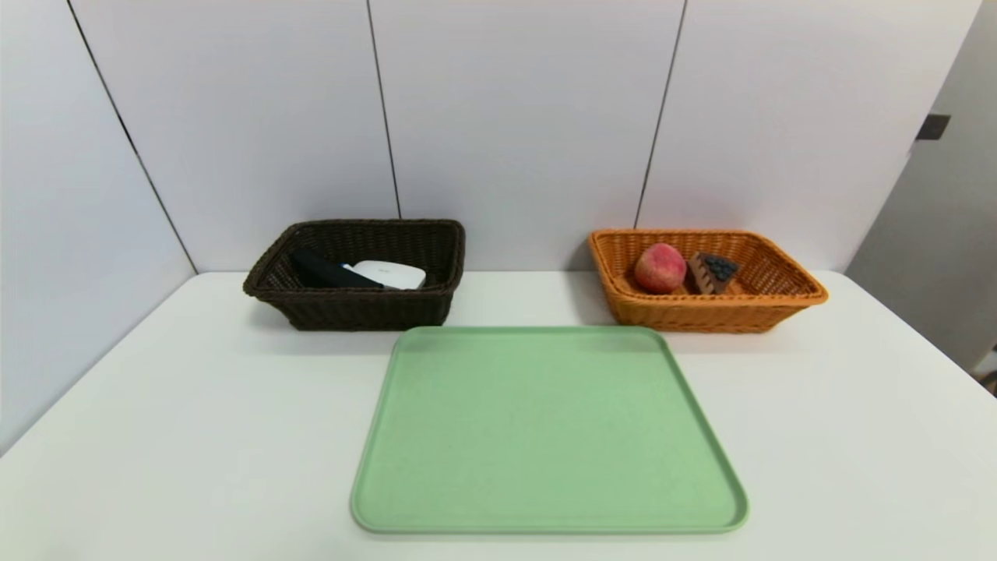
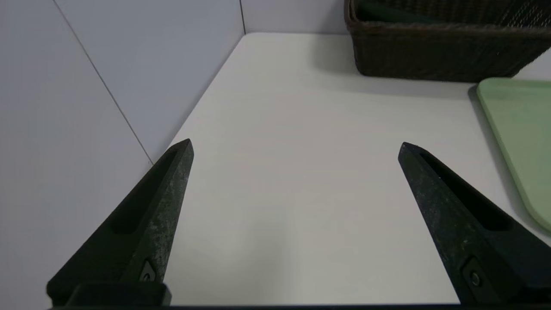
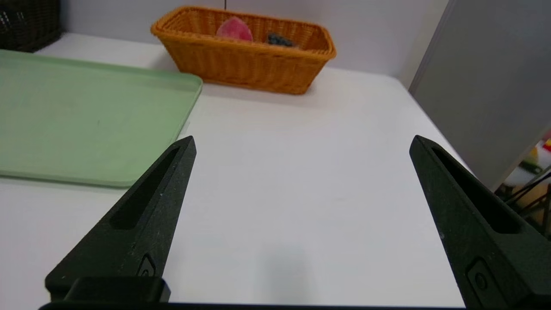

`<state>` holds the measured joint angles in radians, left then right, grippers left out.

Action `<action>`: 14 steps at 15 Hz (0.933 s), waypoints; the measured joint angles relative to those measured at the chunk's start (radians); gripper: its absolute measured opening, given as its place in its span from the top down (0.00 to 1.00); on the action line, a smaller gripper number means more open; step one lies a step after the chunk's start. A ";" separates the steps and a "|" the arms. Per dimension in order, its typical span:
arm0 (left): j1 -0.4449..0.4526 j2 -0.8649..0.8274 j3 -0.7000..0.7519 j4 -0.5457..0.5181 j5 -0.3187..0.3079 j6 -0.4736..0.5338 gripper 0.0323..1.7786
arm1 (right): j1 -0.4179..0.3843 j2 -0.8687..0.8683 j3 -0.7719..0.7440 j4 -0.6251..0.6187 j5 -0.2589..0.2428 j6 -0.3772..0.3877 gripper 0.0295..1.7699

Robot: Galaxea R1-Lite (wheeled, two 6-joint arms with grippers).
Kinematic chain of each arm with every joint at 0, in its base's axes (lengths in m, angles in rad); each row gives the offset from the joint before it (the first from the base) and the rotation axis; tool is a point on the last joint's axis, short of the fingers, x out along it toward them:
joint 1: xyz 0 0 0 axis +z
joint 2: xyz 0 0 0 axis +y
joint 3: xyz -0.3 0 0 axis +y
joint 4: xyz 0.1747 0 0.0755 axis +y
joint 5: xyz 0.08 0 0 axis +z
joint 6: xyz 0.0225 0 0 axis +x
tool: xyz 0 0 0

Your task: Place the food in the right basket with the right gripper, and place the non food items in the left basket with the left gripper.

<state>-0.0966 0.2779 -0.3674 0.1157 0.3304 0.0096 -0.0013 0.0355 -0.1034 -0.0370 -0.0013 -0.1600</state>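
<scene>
Nearest the left wrist camera stood the left pincer (image 2: 295,146), its two pointed black fingers (image 2: 150,215) spread wide with nothing between them, only bare white bench (image 2: 292,193) beneath; ahead of it and off toward its inner side sat the left basket (image 2: 443,56), dark brown wicker, well apart from the tips; the corner of a green tray (image 2: 521,125) lay on that same inner side, nearer than the basket. Likewise the right pincer (image 3: 301,144) stood wide and empty over the bench, its fingers (image 3: 142,224) level and pointing forward; the tray (image 3: 86,120) lay to its inner side, and the right basket (image 3: 243,56), orange wicker, sat well ahead of the tips, just beyond the tray's far corner.

From the head view neither pincer showed; the tray (image 1: 545,428) lay bare in the middle of the bench (image 1: 156,436), with both baskets behind it against the wall. Inside the right basket (image 1: 705,308) rested the peach (image 1: 660,268) and, just beside it, the cake slice (image 1: 712,273) with dark berries on top; the peach's top (image 3: 234,30) and the berries (image 3: 280,40) peeked over the rim from the right pincer's side. Inside the left basket (image 1: 354,308) lay the black pouch (image 1: 327,271) and the white case (image 1: 389,274), touching or overlapping; a sliver of blue between them might have been the pen, too little to tell.
</scene>
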 joint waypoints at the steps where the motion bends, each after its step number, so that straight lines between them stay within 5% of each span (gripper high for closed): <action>1: 0.008 -0.002 0.000 -0.029 0.005 -0.002 0.05 | 0.000 -0.013 0.032 -0.050 0.001 -0.024 0.03; 3: 0.047 -0.010 0.001 -0.036 0.029 -0.015 0.05 | 0.001 -0.028 0.084 -0.145 0.001 -0.052 0.03; 8: 0.060 -0.035 0.110 -0.058 0.021 -0.013 0.05 | 0.000 -0.037 0.103 -0.088 0.037 -0.065 0.03; 14: 0.072 -0.080 0.348 -0.244 -0.230 0.003 0.05 | 0.000 -0.037 0.103 -0.070 0.030 -0.063 0.03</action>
<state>-0.0245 0.1977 -0.0196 -0.1283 0.1000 0.0128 -0.0009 -0.0017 0.0000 -0.1072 0.0287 -0.2226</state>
